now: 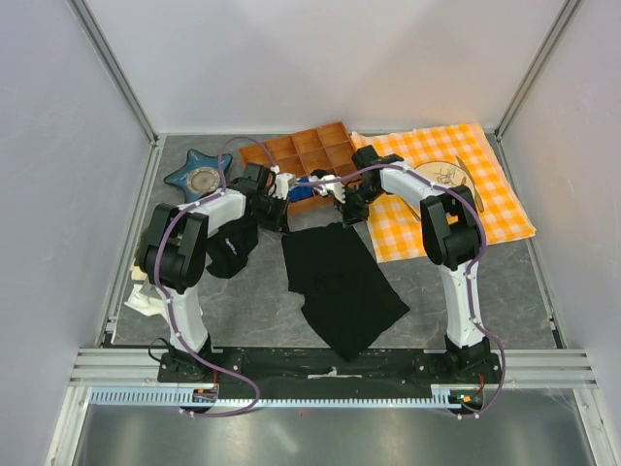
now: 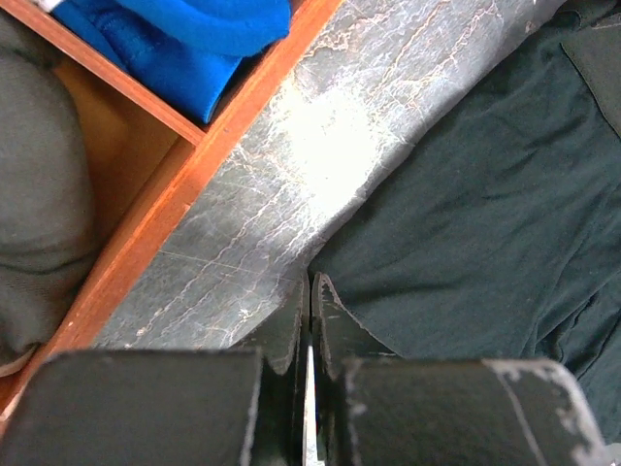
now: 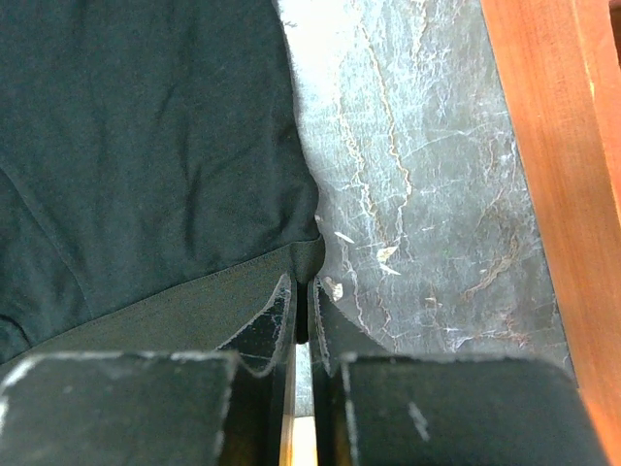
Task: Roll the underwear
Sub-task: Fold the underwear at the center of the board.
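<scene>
Underwear [image 1: 340, 282]: one, black, its two far corners pinched by two grippers. Left gripper [image 2: 310, 291] has its jaws almost together on one corner. Right gripper [image 3: 301, 296] is the same, clamped on the waistband corner. The rest of the garment lies flat on the grey stone table [image 1: 252, 311] between the arms. One orange compartment tray [image 1: 301, 155] sits just beyond, with a blue cloth [image 2: 194, 39] inside. One orange checked cloth [image 1: 466, 184] lies right of the tray and one smaller black cloth [image 1: 231, 250] left of the underwear.

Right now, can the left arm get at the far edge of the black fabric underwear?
Likely yes: the left pincer sits shut at the far corner of the black fabric underwear, apparently pinching its edge. Nothing lies between them; the orange wooden compartment tray stands off to the side.
</scene>
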Tool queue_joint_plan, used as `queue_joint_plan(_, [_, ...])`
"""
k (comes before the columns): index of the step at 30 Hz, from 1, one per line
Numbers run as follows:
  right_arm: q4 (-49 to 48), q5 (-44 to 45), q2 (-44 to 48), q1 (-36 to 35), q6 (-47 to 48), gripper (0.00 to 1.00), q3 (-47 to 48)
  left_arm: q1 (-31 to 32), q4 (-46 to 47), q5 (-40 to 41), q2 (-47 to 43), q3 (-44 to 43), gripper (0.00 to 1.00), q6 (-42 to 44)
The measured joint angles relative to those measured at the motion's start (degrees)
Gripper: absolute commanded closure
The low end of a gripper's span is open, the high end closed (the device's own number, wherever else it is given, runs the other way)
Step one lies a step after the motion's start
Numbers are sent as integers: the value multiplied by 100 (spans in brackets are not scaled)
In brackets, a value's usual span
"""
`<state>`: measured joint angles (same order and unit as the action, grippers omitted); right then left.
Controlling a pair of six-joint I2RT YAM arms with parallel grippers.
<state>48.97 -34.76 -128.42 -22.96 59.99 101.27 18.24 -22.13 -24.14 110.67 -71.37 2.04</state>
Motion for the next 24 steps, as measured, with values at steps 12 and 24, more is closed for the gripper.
queue_joint_plan(12, [-271,-155,514,9,-802,100,2,0,-168,334,-1220,-9,98,2])
queue_joint_plan(24, [-831,-442,2229,22,-879,100,-737,11,-352,409,-2356,-4,98,9])
